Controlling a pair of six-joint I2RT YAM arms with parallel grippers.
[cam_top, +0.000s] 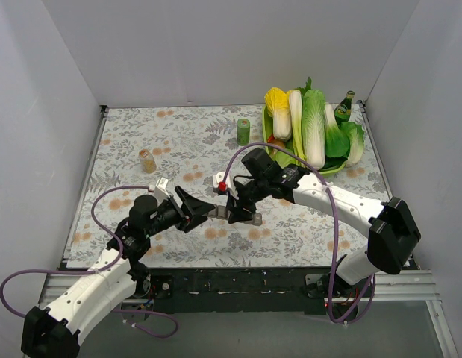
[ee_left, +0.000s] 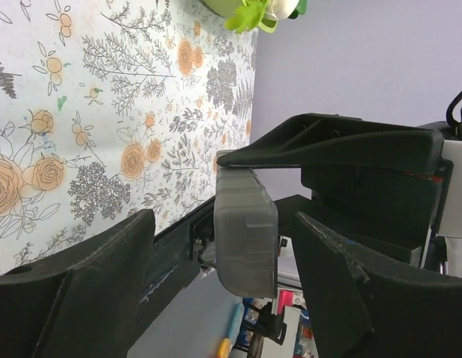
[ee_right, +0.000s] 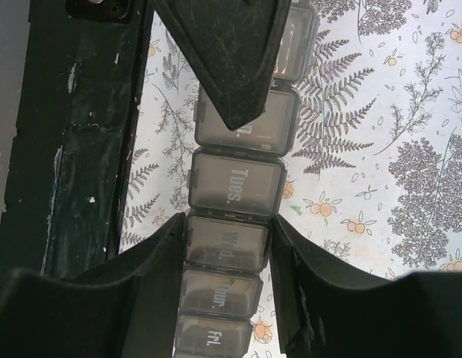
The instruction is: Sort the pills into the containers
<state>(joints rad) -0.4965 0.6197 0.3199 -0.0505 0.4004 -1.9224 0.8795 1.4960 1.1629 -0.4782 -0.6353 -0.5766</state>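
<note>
Handling: I judged the long, translucent smoke-grey plastic pill strip (ee_right: 236,183) to be light, stiff along its length and smooth-walled. It would likely twist or slip if pinched at one end only. The thin snap lids looked like its weakest part.
Hold point: I reckoned the flat side walls of a middle compartment were the place to take it, which left the lids free. A second hold across the end should stop it pivoting.
Look: It was a row of joined square compartments with rounded corners, each lid lettered in white. I could read Tues., Wed., Thur. and Fri. Those lids appeared shut, and I could not make out any contents through the smoky plastic.
Place: It was near the front edge of the floral-print bench (cam_top: 186,134), between the two arms. It did not rest on the cloth but was held up well above it.
Right fingers (ee_right: 313,298): These were partly closed against both side walls at the Wed. compartment, so they had hold of the pill strip.
Left fingers (ee_left: 89,276): These stood apart, one on each side of the strip's rounded end with a gap showing on both sides, and held nothing. In the right wrist view one of them crossed in front of the compartment beyond Tues.
</note>
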